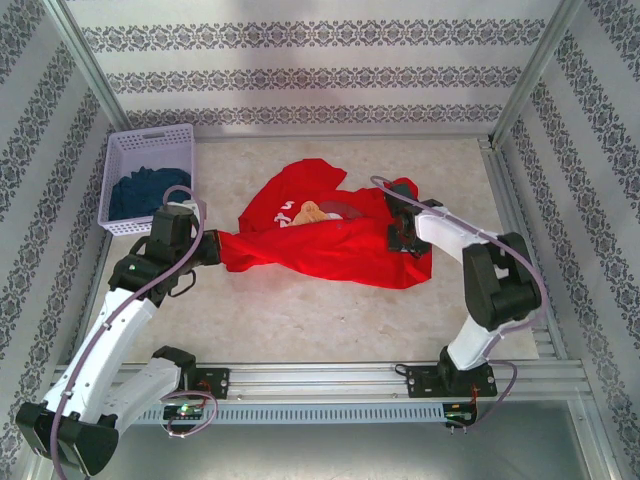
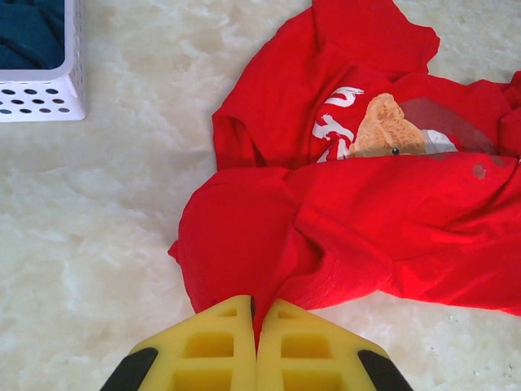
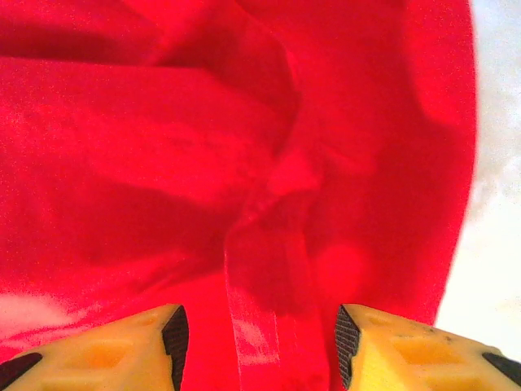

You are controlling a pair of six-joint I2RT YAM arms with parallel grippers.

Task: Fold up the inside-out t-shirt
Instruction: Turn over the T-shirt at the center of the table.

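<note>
I see the t-shirt (image 1: 330, 240) crumpled mid-tabletop. My left fingers (image 2: 216, 346) are clamped on its left edge. My right fingers (image 3: 407, 350) stand apart over its right side, with a fold between them. A basket (image 1: 150, 133) holding blue cloth (image 1: 140, 195) sits at the far-left corner, apart from the shirt.

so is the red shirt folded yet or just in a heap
Crumpled, not folded: the t-shirt lies in a loose, wrinkled heap with no neat fold lines. The left claw is shut on its edge.
</note>
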